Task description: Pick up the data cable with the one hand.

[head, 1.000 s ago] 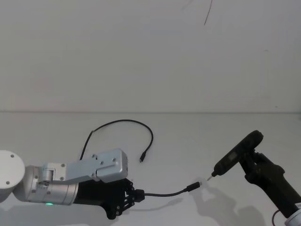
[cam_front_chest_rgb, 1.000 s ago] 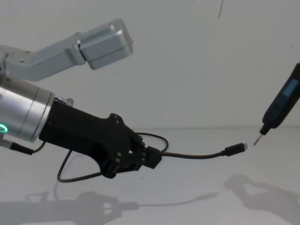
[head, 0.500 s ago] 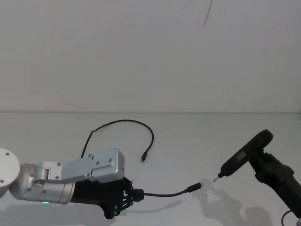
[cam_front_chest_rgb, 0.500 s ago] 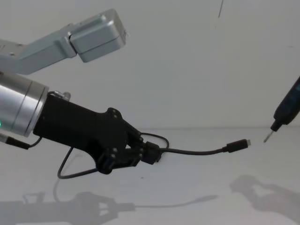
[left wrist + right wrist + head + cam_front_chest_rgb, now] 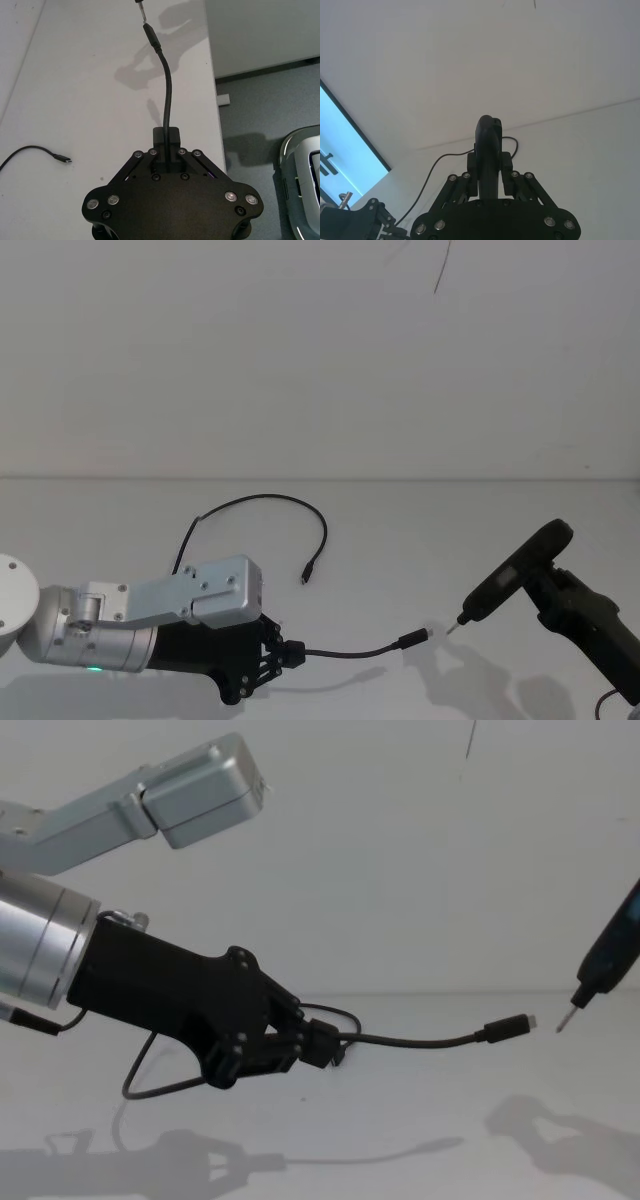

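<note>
The data cable (image 5: pixel 262 499) is a long thin black cord lying partly in an arc on the white table, one small plug (image 5: pixel 302 578) at its near end; it also shows in the left wrist view (image 5: pixel 30 149). My left gripper (image 5: pixel 275 652), black on a silver cylinder, hovers nearer than that arc and is shut on the data cable itself, near its other plug. That metal plug (image 5: pixel 508 1026) points right. My right gripper (image 5: pixel 488 167) is shut on a dark pen-like tool (image 5: pixel 512 572) whose thin tip (image 5: pixel 565 1018) sits just right of that plug.
The table (image 5: pixel 420 530) is white and meets a plain white wall behind. In the left wrist view the table's edge (image 5: pixel 212 90) drops to a grey floor, where a rounded white device (image 5: pixel 300 185) stands.
The pen-like tool drew away to the right of the data cable's held plug, then edged back slightly. My left gripper shifted a little to the left, still holding the data cable.
</note>
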Motion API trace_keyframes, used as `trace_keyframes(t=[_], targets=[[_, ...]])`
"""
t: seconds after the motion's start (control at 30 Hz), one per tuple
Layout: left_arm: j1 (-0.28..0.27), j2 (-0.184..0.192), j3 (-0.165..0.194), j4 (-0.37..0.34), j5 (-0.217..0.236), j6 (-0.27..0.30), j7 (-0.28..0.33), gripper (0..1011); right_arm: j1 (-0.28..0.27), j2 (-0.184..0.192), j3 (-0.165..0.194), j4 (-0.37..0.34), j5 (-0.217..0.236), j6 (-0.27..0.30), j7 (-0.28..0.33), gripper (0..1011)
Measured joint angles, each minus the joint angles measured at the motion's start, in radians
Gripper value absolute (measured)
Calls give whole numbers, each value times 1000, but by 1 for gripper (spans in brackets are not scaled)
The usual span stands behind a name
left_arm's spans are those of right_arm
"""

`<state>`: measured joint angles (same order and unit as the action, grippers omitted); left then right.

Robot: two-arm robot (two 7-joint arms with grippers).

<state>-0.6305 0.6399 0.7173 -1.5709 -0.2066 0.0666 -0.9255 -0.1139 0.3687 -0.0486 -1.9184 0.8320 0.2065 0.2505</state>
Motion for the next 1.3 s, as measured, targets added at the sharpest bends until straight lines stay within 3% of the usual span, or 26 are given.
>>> trace_keyframes(t=[1.3], targets=[[-1,2,0,-1,-1,-4,-3,51,6,35,-36,-35,24,10,-18,269]])
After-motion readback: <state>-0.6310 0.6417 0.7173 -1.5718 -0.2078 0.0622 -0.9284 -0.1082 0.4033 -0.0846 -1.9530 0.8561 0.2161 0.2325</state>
